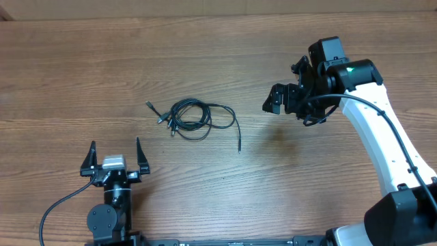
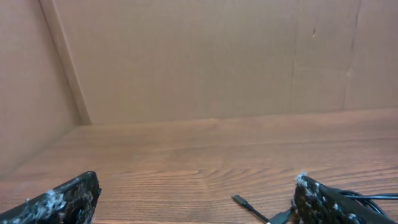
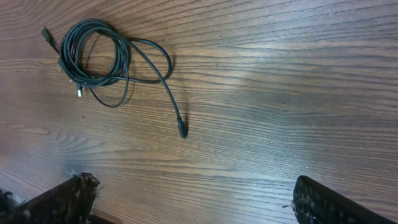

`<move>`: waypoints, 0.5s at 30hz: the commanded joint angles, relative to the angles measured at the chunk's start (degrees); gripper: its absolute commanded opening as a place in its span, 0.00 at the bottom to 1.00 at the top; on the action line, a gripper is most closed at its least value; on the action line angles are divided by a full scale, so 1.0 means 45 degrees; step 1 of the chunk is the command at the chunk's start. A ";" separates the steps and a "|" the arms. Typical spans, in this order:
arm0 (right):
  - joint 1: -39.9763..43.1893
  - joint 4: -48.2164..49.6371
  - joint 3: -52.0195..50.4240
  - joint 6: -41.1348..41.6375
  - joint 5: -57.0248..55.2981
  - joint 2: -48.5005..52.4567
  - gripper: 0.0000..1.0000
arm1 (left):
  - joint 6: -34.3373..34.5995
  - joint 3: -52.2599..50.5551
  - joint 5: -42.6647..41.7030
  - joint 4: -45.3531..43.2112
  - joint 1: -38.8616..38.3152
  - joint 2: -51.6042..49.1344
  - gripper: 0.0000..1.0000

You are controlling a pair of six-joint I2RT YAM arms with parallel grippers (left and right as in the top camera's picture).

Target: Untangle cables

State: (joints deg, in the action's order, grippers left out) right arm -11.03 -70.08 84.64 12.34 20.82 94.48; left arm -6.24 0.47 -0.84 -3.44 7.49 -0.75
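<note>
The left arm [image 1: 109, 219] is black throughout, with a round joint housing at its base and a silvery block [image 1: 114, 162] behind the left end effector [image 1: 115, 145]; a thick black cable [image 1: 54, 205] curls out from its side; the right arm [image 1: 372, 140] has a glossy white link with a thin black lead [image 1: 389, 121] running along it, a small green light [image 1: 350, 68], and a boxy black wrist behind the right end effector [image 1: 272, 101]; in the wrist views the fingers [image 2: 62, 202] are black, flecked with whitish scuffs.
</note>
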 commanded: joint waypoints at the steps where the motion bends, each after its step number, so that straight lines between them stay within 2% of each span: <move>1: -0.0034 0.0039 0.0350 -0.0044 0.0160 -0.0010 1.00 | -0.0233 -0.0044 -0.0053 0.0121 -0.0005 0.0097 1.00; 15: -0.0034 0.0039 0.0350 -0.0044 0.0160 -0.0010 1.00 | -0.0238 -0.0044 -0.0049 0.0627 -0.0005 0.0097 1.00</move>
State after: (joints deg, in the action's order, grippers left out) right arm -11.00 -70.08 84.64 12.34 20.84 94.48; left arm -6.24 0.47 -0.84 -0.78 7.49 -0.75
